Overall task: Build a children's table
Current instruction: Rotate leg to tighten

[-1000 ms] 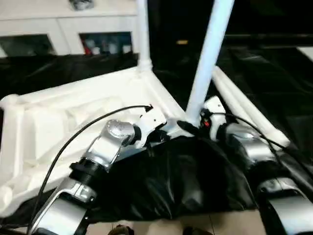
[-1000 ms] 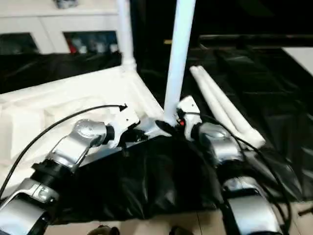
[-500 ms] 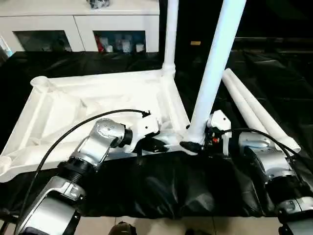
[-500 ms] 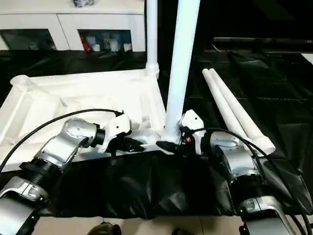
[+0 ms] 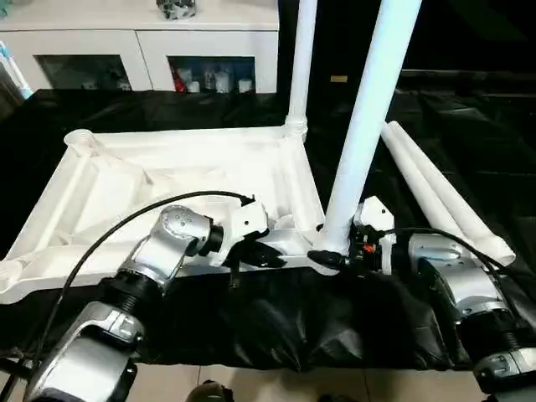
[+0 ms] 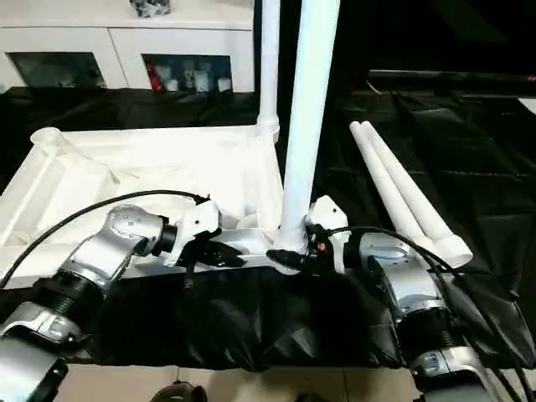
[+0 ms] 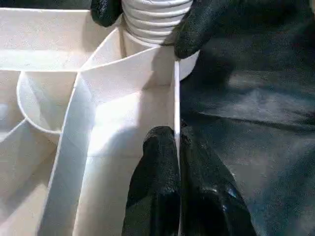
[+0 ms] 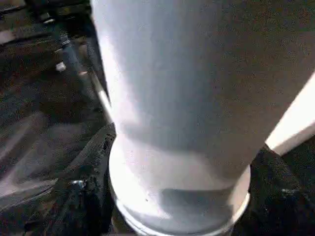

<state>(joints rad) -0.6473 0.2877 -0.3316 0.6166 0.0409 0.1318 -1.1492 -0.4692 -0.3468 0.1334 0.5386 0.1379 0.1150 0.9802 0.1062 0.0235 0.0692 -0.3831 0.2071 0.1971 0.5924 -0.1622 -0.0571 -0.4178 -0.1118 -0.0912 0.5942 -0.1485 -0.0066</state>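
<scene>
A lab-like room: a work surface draped in black sheeting [image 5: 251,327] before a white glass-doored cabinet [image 5: 142,50].

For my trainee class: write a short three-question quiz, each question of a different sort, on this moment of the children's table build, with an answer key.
1. True or false: two table legs lie loose on the black sheet at the robot's right.
2. What does the left hand pinch?
A. a loose leg
B. the thin edge wall of the tabletop
C. the black sheet
3. Fill in: the right hand grips the near upright leg at its ___ end, over a corner socket.

Key: 1 true; 2 B; 3 lower. A second leg already stands in the far corner.
</scene>
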